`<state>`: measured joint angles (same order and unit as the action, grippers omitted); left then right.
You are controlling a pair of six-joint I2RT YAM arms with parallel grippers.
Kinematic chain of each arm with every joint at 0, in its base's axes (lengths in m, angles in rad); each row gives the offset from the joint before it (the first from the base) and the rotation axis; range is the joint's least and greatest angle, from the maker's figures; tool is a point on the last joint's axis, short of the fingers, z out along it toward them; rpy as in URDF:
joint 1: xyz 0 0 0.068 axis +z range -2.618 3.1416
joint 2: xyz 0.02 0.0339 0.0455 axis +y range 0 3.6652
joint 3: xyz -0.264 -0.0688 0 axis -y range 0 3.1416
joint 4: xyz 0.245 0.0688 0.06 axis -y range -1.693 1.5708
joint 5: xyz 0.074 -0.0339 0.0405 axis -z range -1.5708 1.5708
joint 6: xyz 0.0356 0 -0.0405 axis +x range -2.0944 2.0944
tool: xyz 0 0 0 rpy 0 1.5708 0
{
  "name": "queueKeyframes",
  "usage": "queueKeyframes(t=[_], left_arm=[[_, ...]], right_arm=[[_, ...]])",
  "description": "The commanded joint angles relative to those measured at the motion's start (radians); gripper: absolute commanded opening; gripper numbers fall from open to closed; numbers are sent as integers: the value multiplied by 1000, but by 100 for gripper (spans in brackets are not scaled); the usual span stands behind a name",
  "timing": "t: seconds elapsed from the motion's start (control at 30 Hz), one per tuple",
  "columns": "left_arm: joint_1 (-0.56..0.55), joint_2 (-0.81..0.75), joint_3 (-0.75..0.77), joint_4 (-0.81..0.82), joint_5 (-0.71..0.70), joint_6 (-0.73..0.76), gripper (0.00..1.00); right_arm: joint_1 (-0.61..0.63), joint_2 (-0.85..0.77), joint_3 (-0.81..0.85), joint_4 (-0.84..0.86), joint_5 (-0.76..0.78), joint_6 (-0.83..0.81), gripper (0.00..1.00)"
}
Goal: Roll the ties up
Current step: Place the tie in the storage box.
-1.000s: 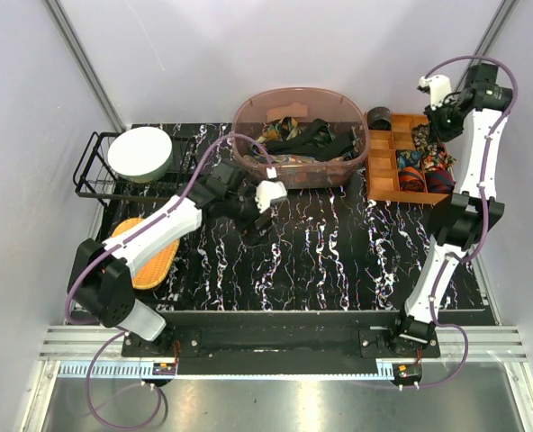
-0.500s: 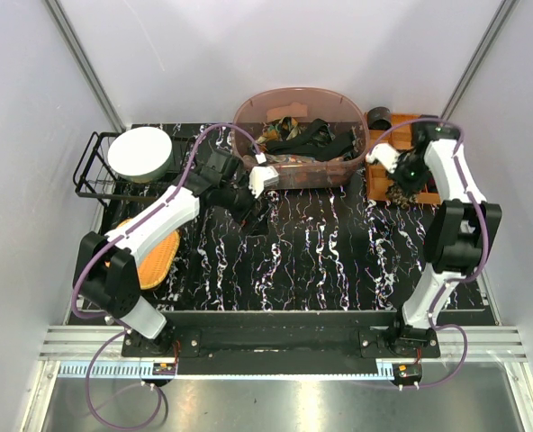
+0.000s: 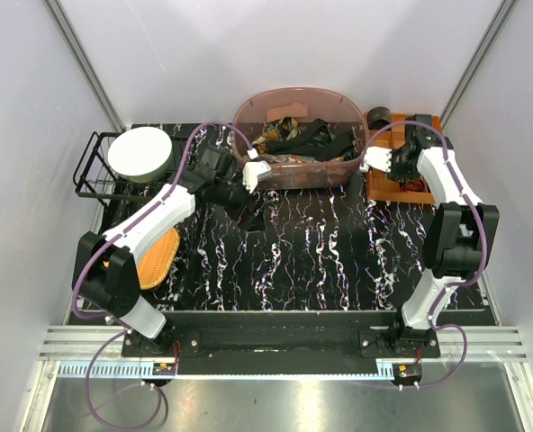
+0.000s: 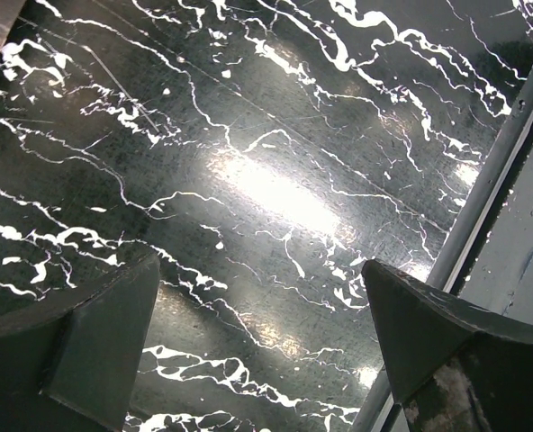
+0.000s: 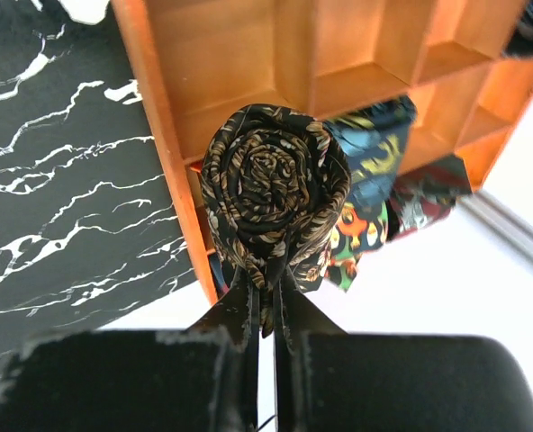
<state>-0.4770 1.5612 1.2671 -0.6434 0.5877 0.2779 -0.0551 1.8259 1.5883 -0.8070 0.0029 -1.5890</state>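
We have the right jaws clenched on the rolled tie (image 5: 275,193), the dark one with tan speckles. They nip it by its edge, so the coil sits just past the tips with its spiral facing the wrist camera. A tight pinch at that spot looks meant to stop the coil from springing loose while it hangs in the air.

Directly beyond the roll lies the wooden tray (image 5: 158,117). Its bare compartments are ahead of the jaws, and the filled ones, holding other rolled ties (image 5: 374,166), sit off to the right of the tips. We judge the roll is bound for a free cell. We cannot tell which cell it hangs over, nor whether it touches the wood.

The left jaws stand released, spread wide and grasping nothing. Only the black marbled desk (image 4: 275,180) shows between and beyond the tips. From above, they hover just beside the brown tub (image 3: 299,91), where the loose ties (image 3: 307,137) lie heaped. We read that wide spread, so near the heap, as readiness to fetch another tie.
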Motion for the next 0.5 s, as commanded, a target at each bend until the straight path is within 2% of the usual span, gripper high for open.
queueKeyframes(t=[0.0,0.47], left_arm=[[20,-15,5,19,26,-23,99],[38,-18,-23,21,32,-31,99]], right_arm=[[17,-47,-69,126,36,-146,0],[47,1,-96,186,29,-152,0]])
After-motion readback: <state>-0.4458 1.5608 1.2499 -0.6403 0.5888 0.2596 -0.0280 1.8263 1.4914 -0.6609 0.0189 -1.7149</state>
